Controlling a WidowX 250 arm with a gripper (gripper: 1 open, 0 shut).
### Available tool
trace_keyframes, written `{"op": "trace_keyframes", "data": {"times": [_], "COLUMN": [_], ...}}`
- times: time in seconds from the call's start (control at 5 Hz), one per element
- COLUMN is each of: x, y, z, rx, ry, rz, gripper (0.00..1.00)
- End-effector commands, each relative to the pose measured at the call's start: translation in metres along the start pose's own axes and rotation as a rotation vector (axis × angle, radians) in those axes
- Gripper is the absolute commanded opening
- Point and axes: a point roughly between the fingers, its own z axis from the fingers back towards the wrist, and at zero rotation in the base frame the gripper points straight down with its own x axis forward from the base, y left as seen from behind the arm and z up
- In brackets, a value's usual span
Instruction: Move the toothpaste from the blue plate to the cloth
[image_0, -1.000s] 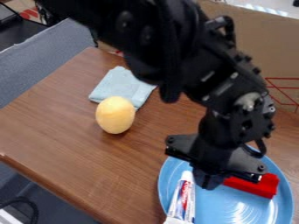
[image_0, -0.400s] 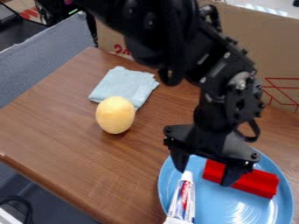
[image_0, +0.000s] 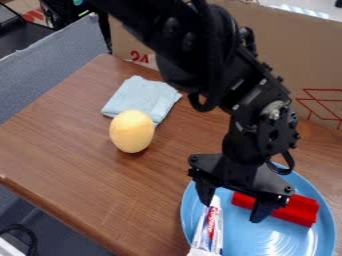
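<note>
Wood-grain tabletop (image_0: 94, 150), brown, with its long edge running diagonally at left. Beyond that edge lies a gray textured surface (image_0: 51, 72). A cardboard panel (image_0: 301, 50) bearing red printed lines stands behind the table. Dark items, indistinct, occupy the upper-left corner; a pale area (image_0: 314, 6) shows at upper right.
</note>
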Motion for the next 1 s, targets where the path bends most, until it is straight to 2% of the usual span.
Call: {"op": "trace_keyframes", "data": {"times": [0.0, 0.2, 0.4, 0.6, 0.8], "x": [0.006, 0.007, -0.003, -0.015, -0.019], "y": [-0.002, 0.009, 0.007, 0.004, 0.01], "z": [0.008, 0.01, 0.009, 0.014, 0.02], "rx": [-0.011, -0.004, 0.004, 0.012, 0.015], "ry": [-0.007, 0.006, 0.021, 0.044, 0.077], "rz": [0.002, 0.01, 0.017, 0.013, 0.029], "gripper": [1.0, 1.0, 1.0, 1.0, 1.0]}}
